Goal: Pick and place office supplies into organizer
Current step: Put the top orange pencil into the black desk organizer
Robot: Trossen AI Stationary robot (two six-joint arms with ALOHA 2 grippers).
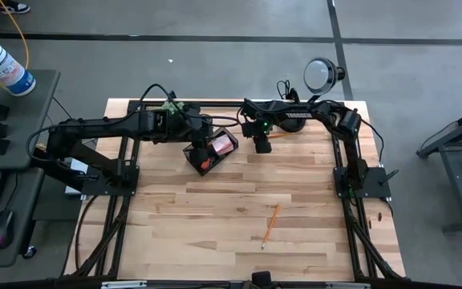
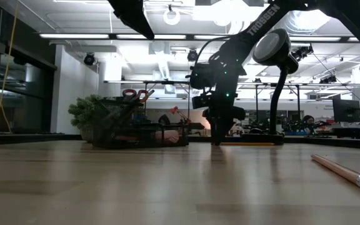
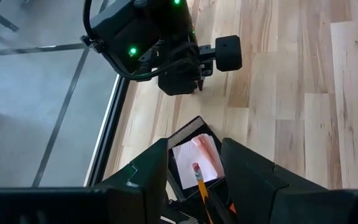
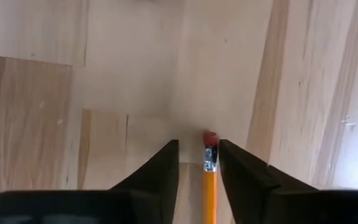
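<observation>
Two pencils (image 1: pixel 269 225) on table (image 1: pixel 215 217)
</observation>
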